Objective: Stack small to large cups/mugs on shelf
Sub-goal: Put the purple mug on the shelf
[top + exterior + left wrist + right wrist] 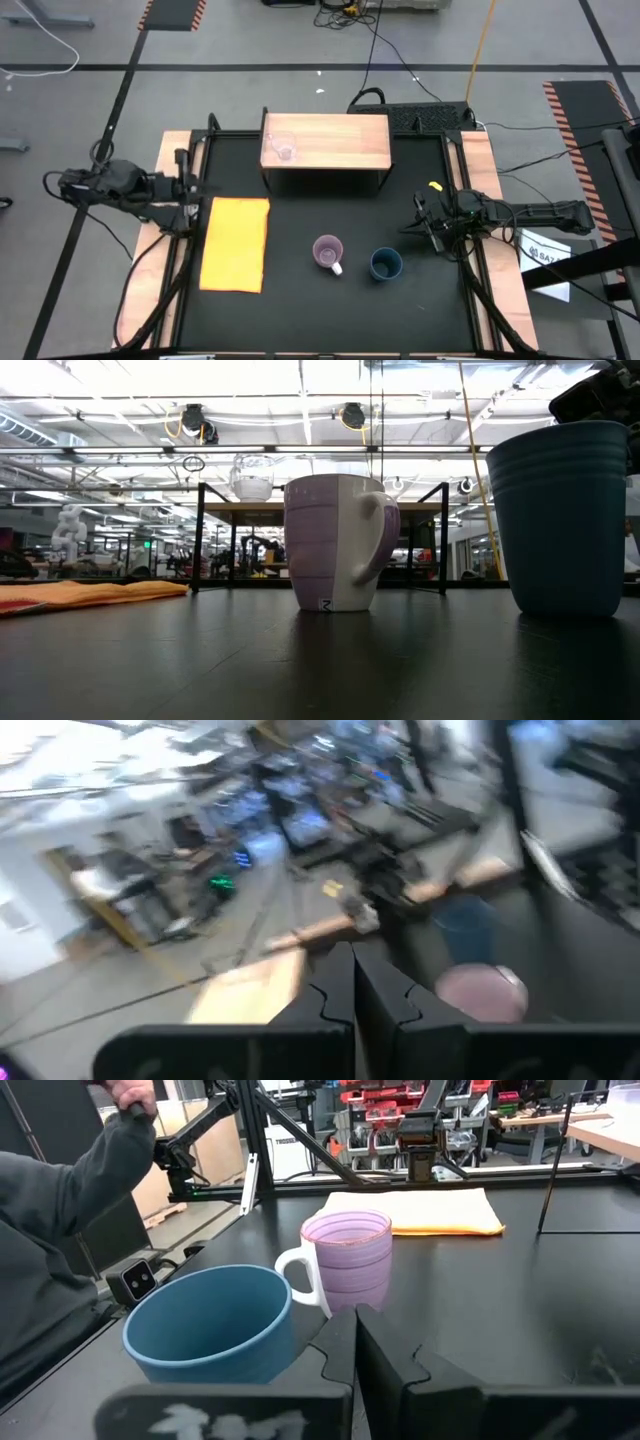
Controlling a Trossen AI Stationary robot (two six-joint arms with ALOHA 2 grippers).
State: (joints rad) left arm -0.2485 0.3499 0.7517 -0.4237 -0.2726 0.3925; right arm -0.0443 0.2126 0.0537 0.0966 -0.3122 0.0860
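The right gripper (pixel 424 222) is hovering at the right side of the high view, its fingers (pixel 340 1342) pressed together and holding nothing, just right of the dark teal-blue cup (pixel 386 264), which is sitting at the lower centre-right of the black table (pixel 300 320). Just left of that cup, the light purple mug (pixel 328 251) is standing upright with its pale handle turned toward the lower right. At the far left of the high view the left gripper (pixel 196 187) is moving over the table's edge, its fingers (pixel 338 988) likewise closed on nothing. Below and right of it the yellow-orange mat (pixel 236 243) is lying flat on the black surface. At the upper centre the shelf (pixel 335 140) is standing on thin black legs, and the tiny clear glass cup (pixel 283 147) is resting on its left end. Light-wood strips are bordering the table on both sides, and cables are trailing across the grey floor above, which is marked with dark tape lines and striped hazard patches. In the low view, bright ceiling lights are glaring over a cluttered workshop. A person's dark sleeve (pixel 60 1200) is filling the left of the right wrist view.
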